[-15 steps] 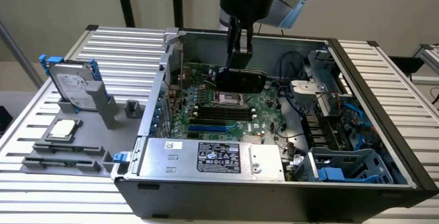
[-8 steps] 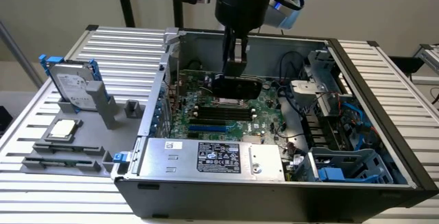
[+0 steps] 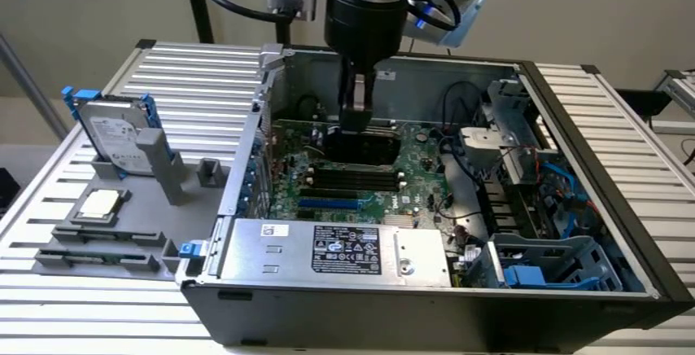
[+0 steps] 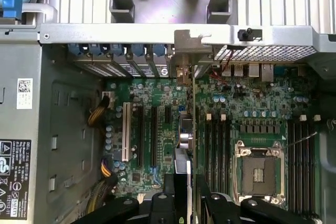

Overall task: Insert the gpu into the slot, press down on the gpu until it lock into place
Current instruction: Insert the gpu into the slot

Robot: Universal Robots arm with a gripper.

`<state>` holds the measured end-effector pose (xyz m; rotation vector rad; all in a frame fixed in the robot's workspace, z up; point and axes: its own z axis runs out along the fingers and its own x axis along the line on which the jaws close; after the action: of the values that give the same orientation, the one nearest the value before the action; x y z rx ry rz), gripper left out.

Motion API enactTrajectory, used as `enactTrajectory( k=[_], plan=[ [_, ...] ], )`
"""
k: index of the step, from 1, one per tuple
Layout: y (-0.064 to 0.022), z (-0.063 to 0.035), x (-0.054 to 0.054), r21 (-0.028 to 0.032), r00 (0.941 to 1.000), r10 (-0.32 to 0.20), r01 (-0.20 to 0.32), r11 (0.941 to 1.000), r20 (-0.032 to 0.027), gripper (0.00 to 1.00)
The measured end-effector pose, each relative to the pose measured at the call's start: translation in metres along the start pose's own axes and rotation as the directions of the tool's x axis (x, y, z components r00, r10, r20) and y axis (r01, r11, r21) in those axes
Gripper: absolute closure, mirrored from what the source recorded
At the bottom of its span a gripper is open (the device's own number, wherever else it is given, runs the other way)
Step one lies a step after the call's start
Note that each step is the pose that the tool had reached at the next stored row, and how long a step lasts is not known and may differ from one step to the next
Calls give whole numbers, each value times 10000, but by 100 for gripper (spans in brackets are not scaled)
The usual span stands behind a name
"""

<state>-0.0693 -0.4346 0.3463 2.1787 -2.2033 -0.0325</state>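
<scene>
My hand (image 4: pixel 182 199) is clamped on the gpu (image 4: pixel 181 162), which sits edge-on in its grip over the motherboard (image 4: pixel 231 114). In the exterior view the slot (image 3: pixel 325 204) lies at about 6 o'clock from the card and apart from it. Its long axis runs 9 to 3, parallel to the card, I judge.

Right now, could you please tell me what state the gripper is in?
Gripper: part open, holding the gpu edge-on.

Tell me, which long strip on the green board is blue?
The slot nearest the silver box is blue; the memory strips beyond it are black.
</scene>
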Motion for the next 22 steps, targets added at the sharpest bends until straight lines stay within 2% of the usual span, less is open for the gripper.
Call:
enactTrajectory(
  k=[8,22],
  plan=[
    [43,147,-2,52,10000,-1,1,10000,3,73],
    [43,401,0,63,10000,2,-2,10000,3,73]
  ],
)
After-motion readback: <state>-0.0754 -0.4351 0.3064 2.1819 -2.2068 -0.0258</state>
